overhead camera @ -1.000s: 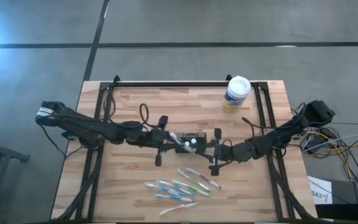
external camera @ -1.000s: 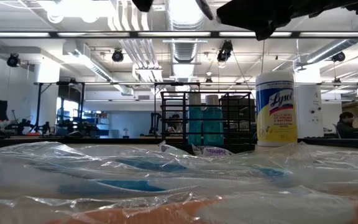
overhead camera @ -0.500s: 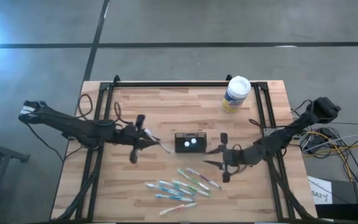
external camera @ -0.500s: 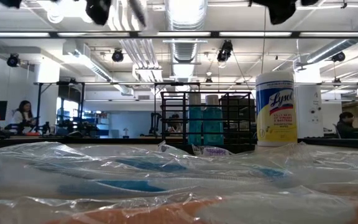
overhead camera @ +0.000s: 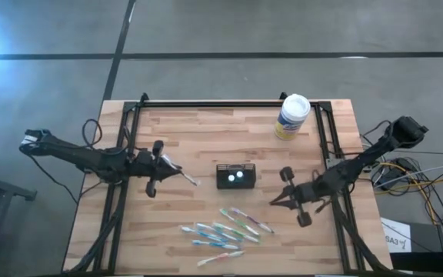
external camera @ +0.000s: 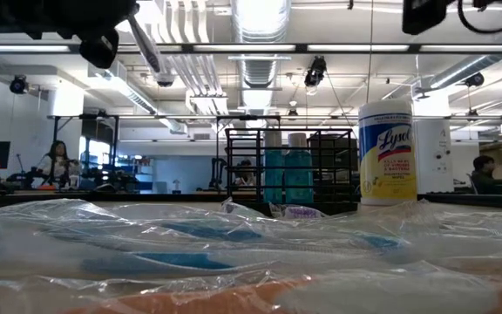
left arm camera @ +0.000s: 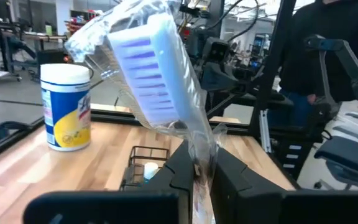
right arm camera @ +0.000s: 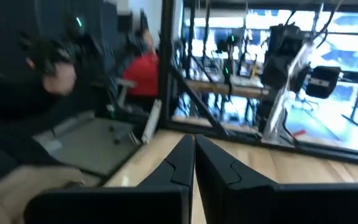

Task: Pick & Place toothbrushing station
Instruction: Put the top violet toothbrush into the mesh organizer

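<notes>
The toothbrushing station [overhead camera: 235, 176], a small black wire basket holding two white-capped bottles, stands on the middle of the wooden table [overhead camera: 206, 131]; it also shows past my left fingers [left arm camera: 143, 165]. My left gripper [overhead camera: 175, 173] is to its left, shut on a plastic-wrapped toothbrush [left arm camera: 157, 68]. In the low view that gripper [external camera: 103, 39] and the toothbrush [external camera: 146, 45] show at the top left. My right gripper [overhead camera: 277, 202] hangs right of the station, toward the near edge. Its fingers [right arm camera: 193, 158] are shut on nothing. My left gripper pinches the lower part of the toothbrush's clear wrapper [left arm camera: 202, 163] between its two fingers. The fingers come level from the table's left. The head end with purple bristles [left arm camera: 148, 74] points up and back toward my wrist camera; the handle end sticks out past the fingertips toward the station, clear of the table.
Several wrapped toothbrushes [overhead camera: 225, 229] lie near the front edge and fill the low view's foreground [external camera: 234, 253]. A white-lidded, yellow-labelled wipes canister [overhead camera: 291, 117] stands at the far right. Black frame rails [overhead camera: 325, 154] run along both table sides. People show in the room beyond.
Both grippers have drawn back from the station. My left gripper has gone toward the table's left edge, carrying the wrapped toothbrush clear of the table. My right gripper has gone toward the right and near edges, turned, and shut on nothing.
</notes>
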`<action>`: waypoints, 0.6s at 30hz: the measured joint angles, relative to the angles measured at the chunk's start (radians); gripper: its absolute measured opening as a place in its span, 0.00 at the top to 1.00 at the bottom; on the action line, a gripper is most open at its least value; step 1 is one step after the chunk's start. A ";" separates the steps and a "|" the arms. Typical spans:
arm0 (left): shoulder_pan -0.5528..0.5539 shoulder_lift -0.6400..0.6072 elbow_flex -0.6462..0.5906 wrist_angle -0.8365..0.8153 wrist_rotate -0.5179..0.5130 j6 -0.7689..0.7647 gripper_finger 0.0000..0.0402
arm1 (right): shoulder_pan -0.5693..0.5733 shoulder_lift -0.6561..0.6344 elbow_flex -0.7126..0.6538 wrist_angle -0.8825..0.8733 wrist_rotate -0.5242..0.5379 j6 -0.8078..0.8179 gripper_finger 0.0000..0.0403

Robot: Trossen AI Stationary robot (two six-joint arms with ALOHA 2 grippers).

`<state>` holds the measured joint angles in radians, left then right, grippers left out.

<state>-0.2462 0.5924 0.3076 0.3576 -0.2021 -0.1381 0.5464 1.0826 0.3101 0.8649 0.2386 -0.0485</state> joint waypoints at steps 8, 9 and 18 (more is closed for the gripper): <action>0.004 0.003 0.001 -0.002 -0.066 0.029 0.94 | -0.043 -0.146 -0.165 0.043 0.082 0.099 0.98; 0.007 0.006 0.001 -0.001 -0.070 0.027 0.94 | -0.045 -0.159 -0.179 0.049 0.082 0.099 0.98; 0.049 0.021 0.094 -0.076 -0.072 0.053 0.93 | -0.061 -0.207 -0.283 0.196 0.092 0.082 0.98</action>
<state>-0.1970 0.6137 0.4014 0.2813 -0.2745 -0.0853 0.4854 0.8761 0.0269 1.0608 0.3310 0.0337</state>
